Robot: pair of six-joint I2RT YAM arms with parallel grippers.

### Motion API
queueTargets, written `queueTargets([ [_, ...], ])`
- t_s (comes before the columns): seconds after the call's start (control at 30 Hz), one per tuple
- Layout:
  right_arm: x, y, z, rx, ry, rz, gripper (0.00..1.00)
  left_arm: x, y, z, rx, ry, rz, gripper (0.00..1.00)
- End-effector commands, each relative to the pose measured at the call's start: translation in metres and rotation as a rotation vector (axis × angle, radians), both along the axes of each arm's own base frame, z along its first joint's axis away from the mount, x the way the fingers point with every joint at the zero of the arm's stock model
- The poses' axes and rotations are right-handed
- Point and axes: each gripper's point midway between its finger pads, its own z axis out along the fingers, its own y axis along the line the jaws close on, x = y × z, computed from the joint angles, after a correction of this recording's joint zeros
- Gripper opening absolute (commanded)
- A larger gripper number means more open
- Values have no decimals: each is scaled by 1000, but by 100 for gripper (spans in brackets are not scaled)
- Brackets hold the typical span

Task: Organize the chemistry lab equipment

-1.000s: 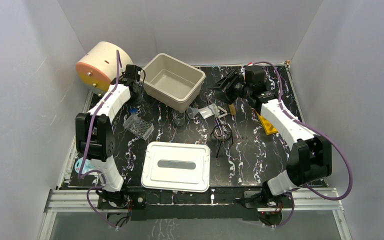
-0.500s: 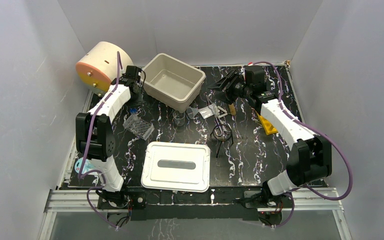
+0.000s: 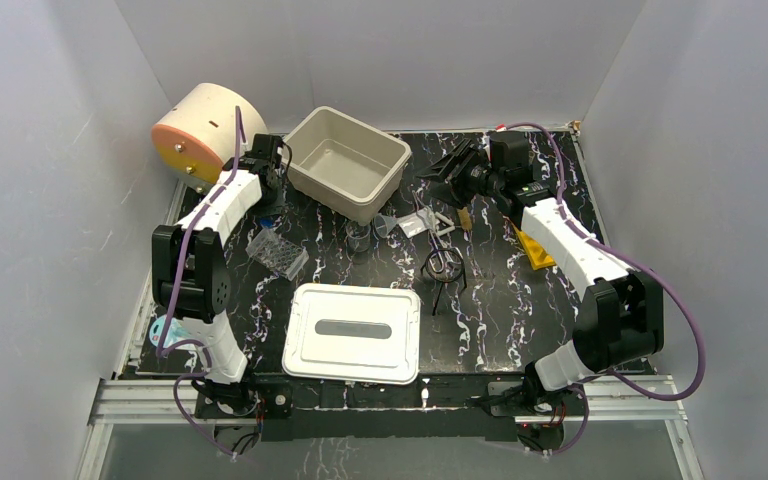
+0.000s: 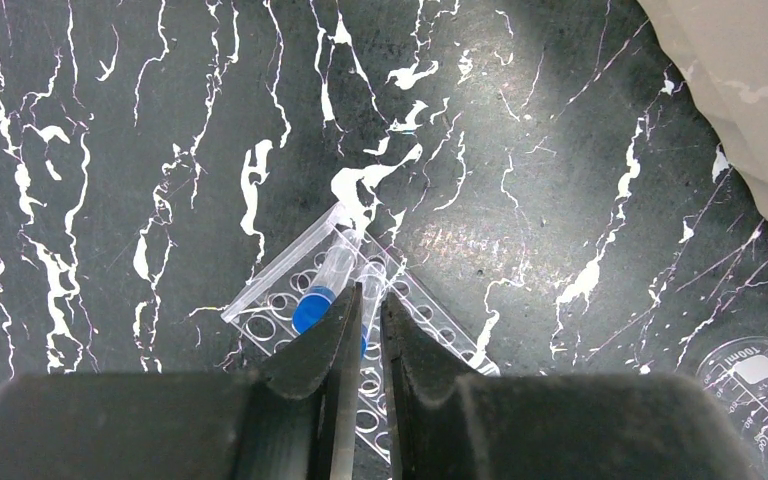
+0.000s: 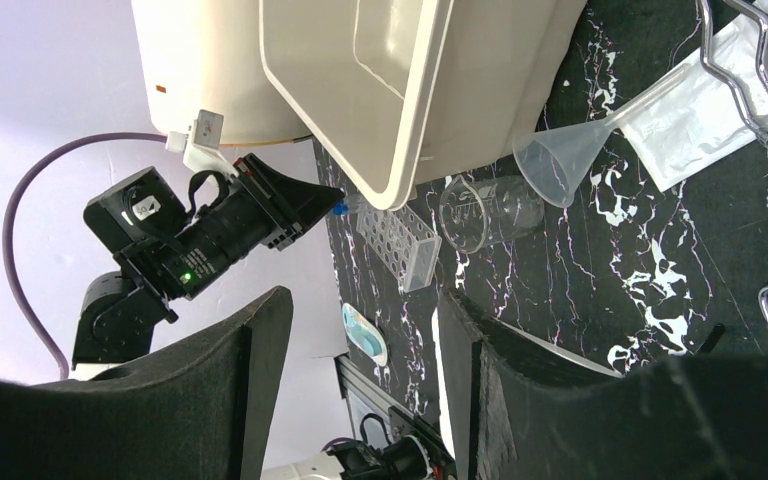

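The left gripper [image 4: 370,293] pinches a blue-capped vial [image 4: 373,274] by its cap, tube pointing away above the rack [image 4: 272,312], with the bin [image 4: 760,100] at upper right, while the right gripper [image 5: 362,300] is spread wide.

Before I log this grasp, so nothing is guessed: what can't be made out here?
- Left wrist: the left jaws cover the vial between them; gripped or not, unclear.
- Left wrist: beaker cut by the corner.
- Right wrist: metal wire tool cut by the edge.
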Motion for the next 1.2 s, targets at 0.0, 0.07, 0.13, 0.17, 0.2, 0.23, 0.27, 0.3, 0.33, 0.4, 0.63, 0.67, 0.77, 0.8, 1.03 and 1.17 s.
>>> queueTargets([
  [0.0,2,0,19,34,-61,3,64,-7,3,3,1,17,3,11],
  [0.07,2,1,19,33,-61,4,64,-8,3,4,1,14,3,11],
  [0.13,2,1,18,33,-60,5,64,-8,3,5,0,14,3,11],
  [0.17,3,1,18,33,-60,4,64,-8,3,5,-1,14,4,11],
  [0.2,3,1,18,33,-60,5,64,-8,2,5,-1,11,3,11],
  [0.23,3,2,18,34,-59,7,64,-8,2,6,-1,9,3,11],
  [0.27,3,2,18,35,-59,6,64,-7,2,8,-4,4,2,12],
  [0.3,3,2,18,34,-58,7,64,-6,2,8,-5,3,0,12],
  [0.33,3,1,18,34,-60,7,64,-5,1,10,-7,-2,-2,13],
  [0.4,4,2,18,33,-60,7,64,0,-1,15,-18,-19,-9,16],
  [0.63,8,-1,20,-25,-98,22,63,20,-23,60,-126,-138,-62,31],
  [0.67,9,-2,20,-44,-108,26,63,21,-28,67,-154,-154,-81,32],
  [0.77,10,-4,16,-106,-137,45,64,19,-52,86,-273,-207,-157,39],
  [0.8,11,-5,14,-134,-147,51,65,16,-63,91,-329,-219,-196,42],
  [1.03,5,1,-19,-403,-187,172,70,-10,-110,102,-575,-254,-341,60],
  [1.17,-5,-2,-46,-648,-157,255,72,-29,-131,92,-653,-219,-375,70],
])
